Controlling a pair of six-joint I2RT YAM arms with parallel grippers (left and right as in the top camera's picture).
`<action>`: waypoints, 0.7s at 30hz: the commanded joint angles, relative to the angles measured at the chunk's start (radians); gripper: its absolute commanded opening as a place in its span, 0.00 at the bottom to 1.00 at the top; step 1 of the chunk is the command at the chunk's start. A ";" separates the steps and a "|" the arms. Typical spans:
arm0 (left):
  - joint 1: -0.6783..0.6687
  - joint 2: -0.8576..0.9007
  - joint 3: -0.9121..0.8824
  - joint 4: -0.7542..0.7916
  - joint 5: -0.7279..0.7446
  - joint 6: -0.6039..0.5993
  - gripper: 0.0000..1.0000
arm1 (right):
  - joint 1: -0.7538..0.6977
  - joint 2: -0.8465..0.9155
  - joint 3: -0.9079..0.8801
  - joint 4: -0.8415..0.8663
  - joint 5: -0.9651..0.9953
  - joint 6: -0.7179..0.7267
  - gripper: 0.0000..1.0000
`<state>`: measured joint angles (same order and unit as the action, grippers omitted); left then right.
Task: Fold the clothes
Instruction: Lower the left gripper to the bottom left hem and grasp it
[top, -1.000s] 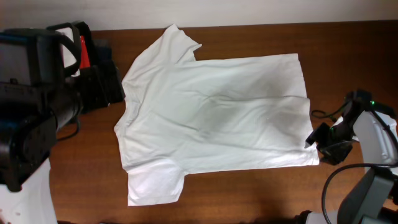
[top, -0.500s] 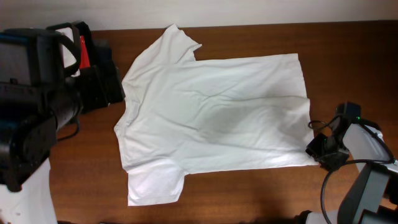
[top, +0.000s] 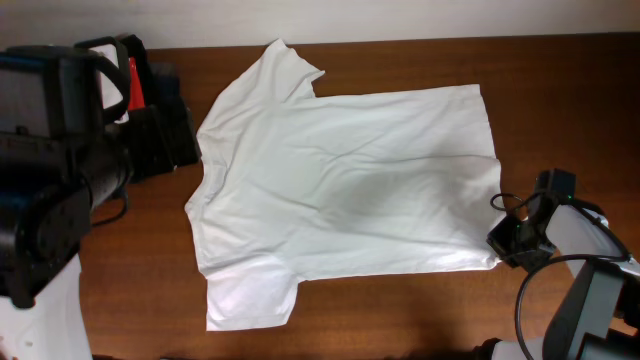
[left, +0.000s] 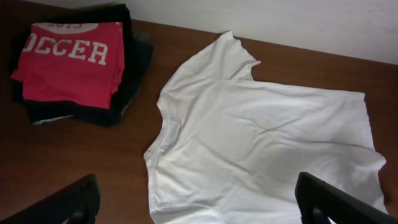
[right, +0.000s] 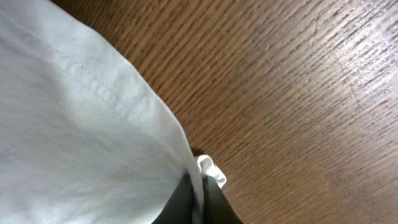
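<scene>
A white T-shirt (top: 340, 190) lies spread flat on the wooden table, collar to the left and hem to the right. My right gripper (top: 503, 240) sits at the shirt's near right hem corner. In the right wrist view its dark fingers (right: 214, 202) are shut on the hem corner (right: 210, 169), with a small fold of white cloth (right: 74, 124) bunched between them. My left gripper (left: 199, 198) hangs high above the shirt (left: 261, 143), wide open with nothing between its fingers.
A stack of folded clothes (left: 68, 56) with a red printed shirt on top stands at the far left, partly under the left arm (top: 50, 150) in the overhead view. A black cable (top: 515, 200) loops beside the right arm. Bare wood (top: 400, 310) runs along the front.
My right gripper came down onto the shirt's hem corner and shut on it. The left arm has not moved.
</scene>
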<state>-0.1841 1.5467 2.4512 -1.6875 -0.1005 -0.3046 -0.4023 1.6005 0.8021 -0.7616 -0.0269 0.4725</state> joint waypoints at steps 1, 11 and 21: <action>0.003 -0.004 0.001 0.000 0.007 0.003 0.99 | 0.001 0.013 -0.028 -0.005 0.032 0.007 0.04; 0.003 -0.004 0.001 0.018 0.007 0.003 0.99 | 0.001 0.013 -0.028 -0.011 0.033 -0.011 0.04; 0.003 -0.092 -0.484 0.000 0.014 -0.205 0.99 | 0.001 0.013 -0.028 -0.007 0.039 -0.011 0.04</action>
<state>-0.1837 1.4746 2.1136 -1.6863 -0.0570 -0.4080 -0.4023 1.5997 0.8017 -0.7624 -0.0257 0.4667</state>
